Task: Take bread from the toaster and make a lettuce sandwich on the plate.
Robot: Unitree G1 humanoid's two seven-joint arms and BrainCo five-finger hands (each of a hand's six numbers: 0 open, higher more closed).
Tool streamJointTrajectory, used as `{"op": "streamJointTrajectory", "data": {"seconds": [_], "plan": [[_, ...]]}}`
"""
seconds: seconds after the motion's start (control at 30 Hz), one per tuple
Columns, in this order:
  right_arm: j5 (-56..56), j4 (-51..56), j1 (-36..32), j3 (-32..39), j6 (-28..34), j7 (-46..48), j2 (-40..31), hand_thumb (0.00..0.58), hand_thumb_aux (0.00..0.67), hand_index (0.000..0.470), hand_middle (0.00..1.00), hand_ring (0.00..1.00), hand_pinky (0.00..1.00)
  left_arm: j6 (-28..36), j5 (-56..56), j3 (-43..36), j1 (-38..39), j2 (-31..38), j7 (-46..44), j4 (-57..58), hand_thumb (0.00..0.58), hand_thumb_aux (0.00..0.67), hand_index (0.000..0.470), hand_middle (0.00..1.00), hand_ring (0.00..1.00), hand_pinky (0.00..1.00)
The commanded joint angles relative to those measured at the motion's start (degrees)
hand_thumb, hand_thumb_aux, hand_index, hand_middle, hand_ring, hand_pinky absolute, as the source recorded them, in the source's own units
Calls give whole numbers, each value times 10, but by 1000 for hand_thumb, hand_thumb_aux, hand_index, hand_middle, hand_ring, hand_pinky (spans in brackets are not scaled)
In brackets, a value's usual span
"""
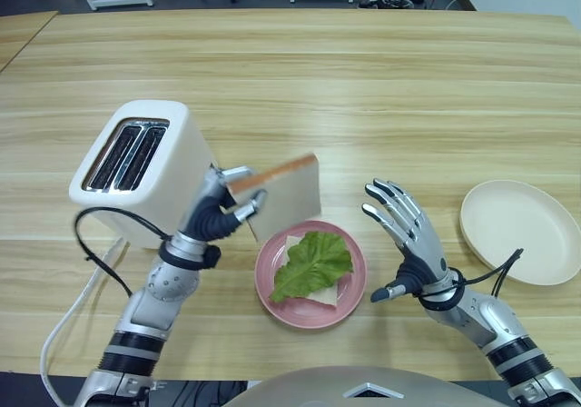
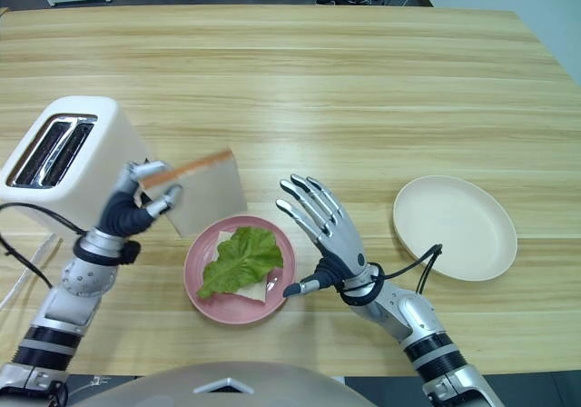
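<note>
A white toaster (image 1: 136,166) stands at the left of the table, its two slots dark. My left hand (image 1: 222,209) is shut on a slice of bread (image 1: 286,193), holding it tilted in the air between the toaster and the pink plate (image 1: 354,284). On that plate lies another bread slice (image 1: 325,291) with a green lettuce leaf (image 1: 310,263) on top. My right hand (image 1: 404,234) is open just right of the pink plate, fingers spread, holding nothing.
A cream plate (image 1: 519,230) sits at the right of the table. The toaster's cable (image 1: 68,321) loops off the front left edge. Bare wood stretches across the far half of the table.
</note>
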Motion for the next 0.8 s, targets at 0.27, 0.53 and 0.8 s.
{"op": "streamJointTrajectory", "data": {"seconds": [0.27, 0.53, 0.8], "plan": [[-40, -32, 15, 1, -25, 84, -18, 0, 0, 0, 0, 0, 0, 70, -144, -58, -15, -18, -267, 27, 580, 670, 470, 1000, 1000, 1000], [-57, -21, 20, 25, -34, 112, -11, 0, 0, 0, 0, 0, 0, 29, 8, -52, -72, -55, -230, 185, 580, 670, 470, 1000, 1000, 1000], [13, -16, 37, 55, -80, 226, -43, 0, 0, 0, 0, 0, 0, -29, 115, -65, -116, -81, -163, 310, 580, 670, 470, 1000, 1000, 1000]]}}
